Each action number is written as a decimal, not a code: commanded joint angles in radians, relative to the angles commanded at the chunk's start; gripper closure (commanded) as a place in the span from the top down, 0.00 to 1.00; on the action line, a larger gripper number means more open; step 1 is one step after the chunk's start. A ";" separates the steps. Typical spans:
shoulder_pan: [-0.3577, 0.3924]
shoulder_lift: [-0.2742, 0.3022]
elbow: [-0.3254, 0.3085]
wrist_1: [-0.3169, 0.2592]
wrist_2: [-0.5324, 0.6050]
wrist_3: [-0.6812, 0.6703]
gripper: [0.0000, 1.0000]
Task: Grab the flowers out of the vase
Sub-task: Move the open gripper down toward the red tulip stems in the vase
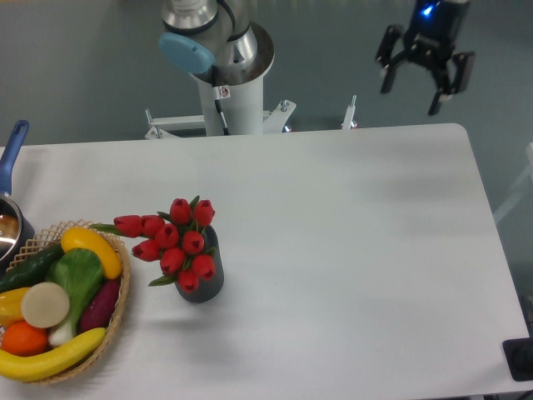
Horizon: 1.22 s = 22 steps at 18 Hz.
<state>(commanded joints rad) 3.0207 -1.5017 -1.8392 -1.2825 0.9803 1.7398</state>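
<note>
One view shows it all, from above. There is one gripper [420, 80], up high past the far right corner of the white counter [350, 250]. Its two black jaws are spread wide apart and hold nothing. A small blue light glows on top of it.

One bunch of flowers [175, 242] sits in one vase [205, 282], on the left half of the counter. I count about ten red tulip buds, with a few green leaves poking out. The buds lean to the left, toward the basket. The vase is dark grey and short, and stands upright. The flowers and the gripper are well apart.

One woven basket [123, 302] lies at the left edge, near the vase but not touching it. In it I count one yellow banana [50, 358] at the front, one orange [23, 337], one round white slice [45, 304], one leafy green vegetable [79, 275], one purple vegetable [102, 305], one dark green cucumber [29, 268] and one yellow vegetable [93, 248] at the back. One more yellow piece peeks in at the far left.

One pot with a blue handle [12, 150] is cut off at the left edge.

One white arm base [225, 79] stands behind the counter, with one blue round cap [185, 52]. A small sticker is on it, too small to read.
</note>
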 joint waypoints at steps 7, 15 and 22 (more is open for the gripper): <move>-0.123 -0.026 -0.035 0.009 -0.159 -0.097 1.00; -0.212 -0.029 -0.161 0.141 -0.261 -0.102 1.00; -0.275 -0.097 -0.167 0.189 -0.457 -0.158 1.00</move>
<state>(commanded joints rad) 2.7459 -1.5984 -2.0064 -1.0938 0.5232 1.5815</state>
